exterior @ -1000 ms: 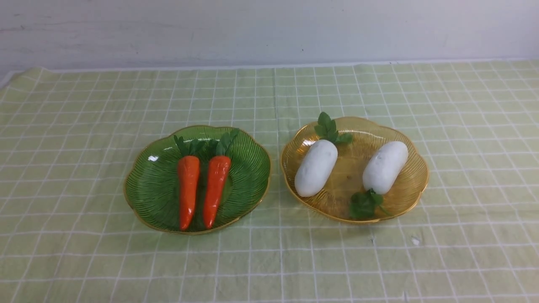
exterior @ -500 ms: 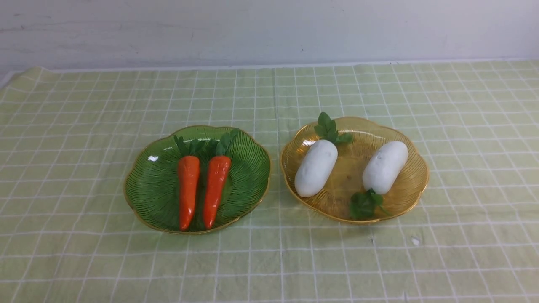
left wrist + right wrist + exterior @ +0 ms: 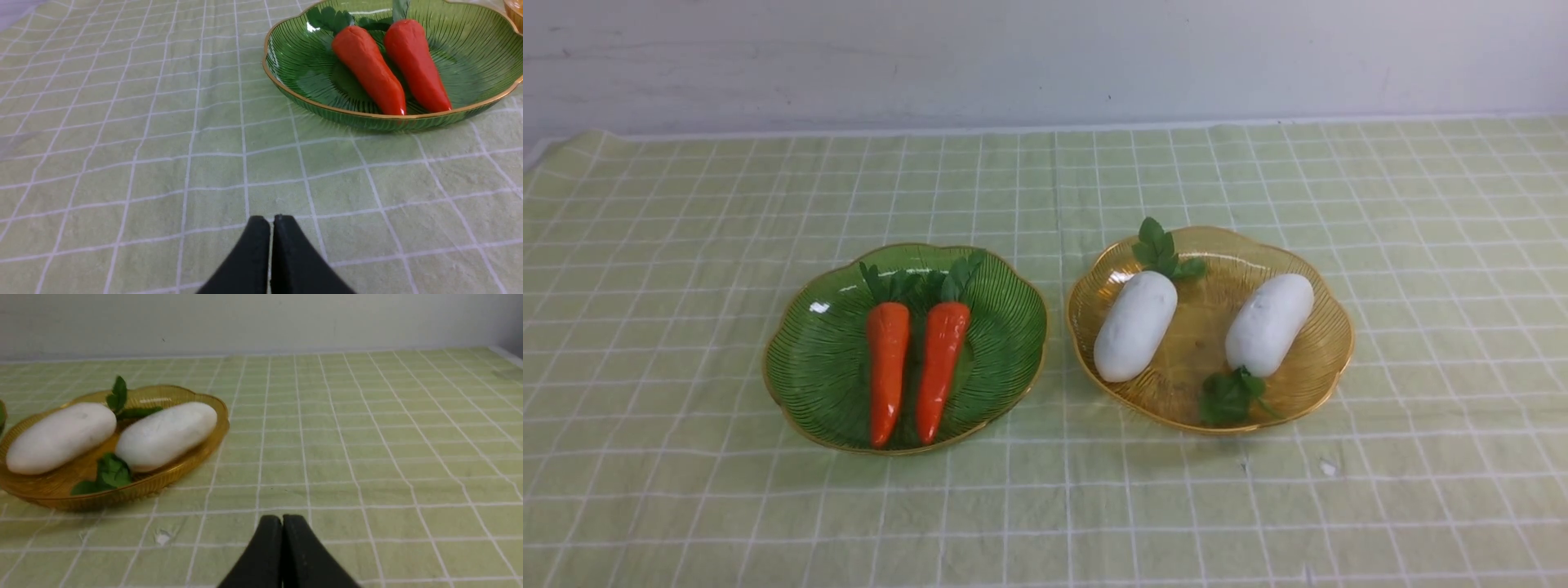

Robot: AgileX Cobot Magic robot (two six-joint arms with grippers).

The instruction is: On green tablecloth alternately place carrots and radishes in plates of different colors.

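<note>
A: What lies on the surface?

B: The green tablecloth [image 3: 686, 286] covers it in the front view, pale with a white grid. Two plates sit on it near the middle of the frame, close together with a narrow strip of cloth between them: the green plate [image 3: 817, 367] at centre left and the amber plate [image 3: 1327, 335] at centre right.

A: And the vegetables?

B: Both carrots are in the green plate, side by side, leafy tops toward the top of the frame and tips toward the bottom. The left carrot [image 3: 887, 367] and the right carrot [image 3: 941, 363] lie very close; I cannot tell if they touch. Both radishes are in the amber plate, apart from each other. The left radish [image 3: 1135, 327] has its sprig at the upper end, over the plate's far rim. The right radish [image 3: 1270, 324] has its sprig at the lower end, near the front rim.

A: Where are the arms?

B: Neither shows in the front view. In the left wrist view, the left pincer [image 3: 271, 218] sits at the bottom centre, its black tips pressed together with only a thin slit between, holding nothing. It is over bare cloth, with the green plate in the upper right. In the right wrist view, the right pincer [image 3: 282, 517] is likewise closed and empty at the bottom centre, with the amber plate at the left of that frame.
</note>
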